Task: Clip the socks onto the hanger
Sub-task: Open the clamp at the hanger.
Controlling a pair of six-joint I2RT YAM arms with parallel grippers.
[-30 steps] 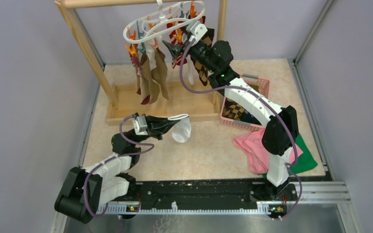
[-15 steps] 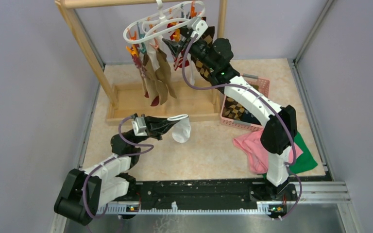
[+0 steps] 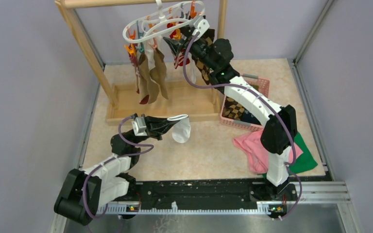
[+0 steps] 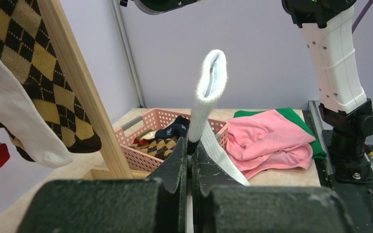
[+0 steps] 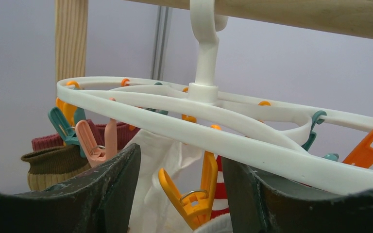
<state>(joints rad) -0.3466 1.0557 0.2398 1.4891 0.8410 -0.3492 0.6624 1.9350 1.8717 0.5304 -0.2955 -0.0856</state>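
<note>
The white oval hanger (image 3: 162,22) hangs by its hook from the rack's top bar, with orange and teal clips under its ring (image 5: 252,141). Brown socks (image 3: 153,73), an argyle sock (image 3: 205,68) and a red-white striped sock (image 5: 221,179) hang from it. My right gripper (image 3: 175,48) is raised just under the ring. It stands open (image 5: 179,170), one finger on each side of an orange clip (image 5: 196,194). My left gripper (image 3: 164,125) hovers well above the table, shut on a plain white sock (image 4: 211,82) that sticks up past the fingertips (image 4: 180,155).
The wooden rack (image 3: 85,36) has a tray-like base (image 3: 184,104) on the table behind my left arm. A pink basket (image 3: 260,87) with more socks stands at the right. A pink cloth (image 3: 252,148) and a green cloth (image 3: 305,158) lie beside the right arm's base.
My right gripper stayed under the hanger ring and its jaws narrowed around the orange clip. The hanging socks swung. The left gripper and its white sock stayed put.
</note>
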